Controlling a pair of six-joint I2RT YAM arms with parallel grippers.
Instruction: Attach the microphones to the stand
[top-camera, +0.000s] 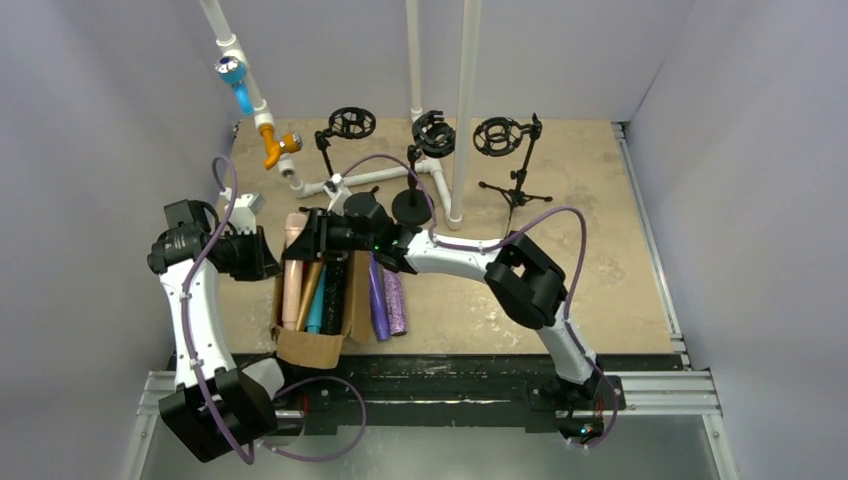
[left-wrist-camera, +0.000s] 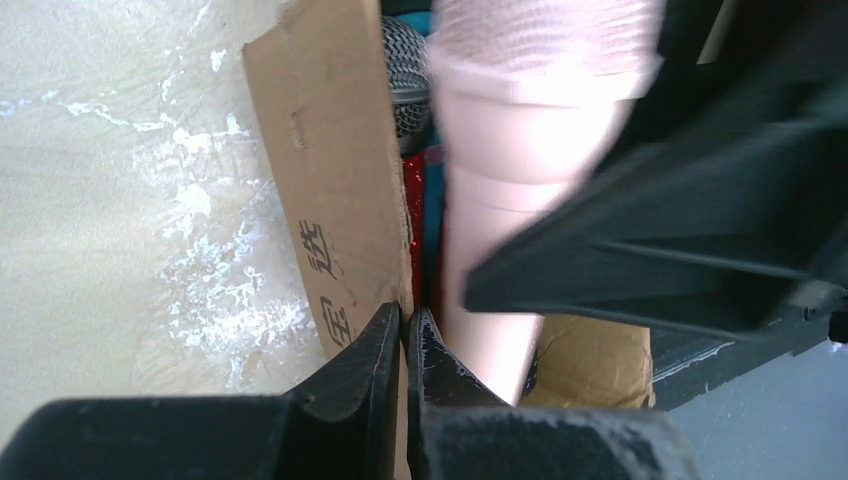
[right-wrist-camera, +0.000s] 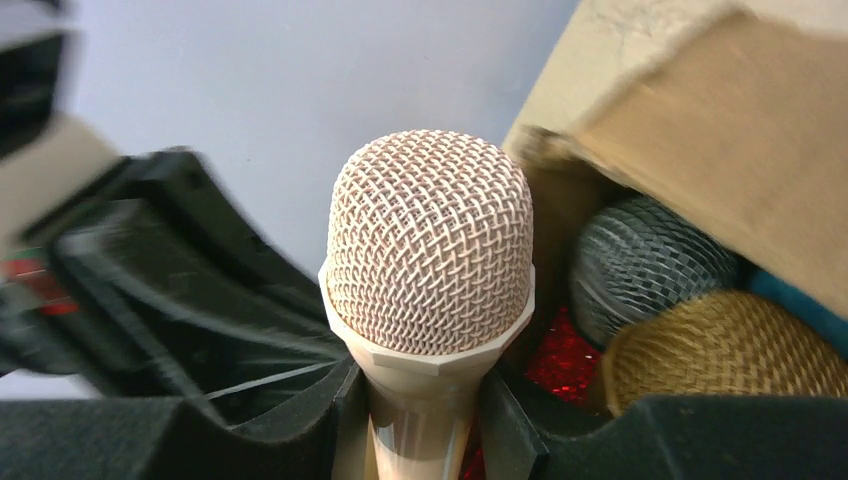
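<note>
Upper left: a blue tap and an orange tap sit on a slanted white plastic pipe (top-camera: 222, 30)
Left claw: the left gripper (left-wrist-camera: 402, 345) is pressed closed, pinching the edge of the left wall of the brown cardboard box (left-wrist-camera: 320, 150)
Box: it lies on the tan table (top-camera: 600, 250), open end toward the stands, with microphones side by side inside
Peach microphone: the peach stick microphone with a woven mesh head (right-wrist-camera: 430, 240) is at the box's left side, head pointing away from the arm bases
Right claw: the right gripper (right-wrist-camera: 420, 430) reaches across to the box and holds the peach microphone by its handle just under the head, a finger against each side
Beside it in the box: a grey mesh head (right-wrist-camera: 640, 260), a gold mesh head (right-wrist-camera: 720, 350) and a patch of red glitter (right-wrist-camera: 560, 365)
Right of the box: a plain purple microphone (top-camera: 378, 295) and a purple glitter microphone (top-camera: 396, 300) lie together on the table, just beside the box wall
Far side: three black stands with ring holders (top-camera: 500, 135) stand in a row, well apart from the box
</note>
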